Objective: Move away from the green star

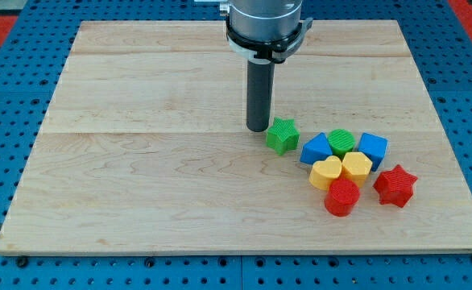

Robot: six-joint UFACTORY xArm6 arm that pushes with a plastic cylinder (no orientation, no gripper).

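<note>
A wooden board (139,185) lies on a blue pegboard surface (10,161), and toward its middle, nearer the top edge, my tip (258,128) rests on the wood just left of the green star (282,135), close beside it; the arm ends in a plain dark rod, so there is no claw to be wide, narrow or holding. Rightward, toward the board's right edge, sit a blue block (316,149), a green cylinder (341,142) and a blue cube (373,148). Below them, nearer the bottom right corner, lie a yellow heart-like block (326,172), a yellow hexagon (356,167), a red cylinder (341,197) and a red star (395,185).
</note>
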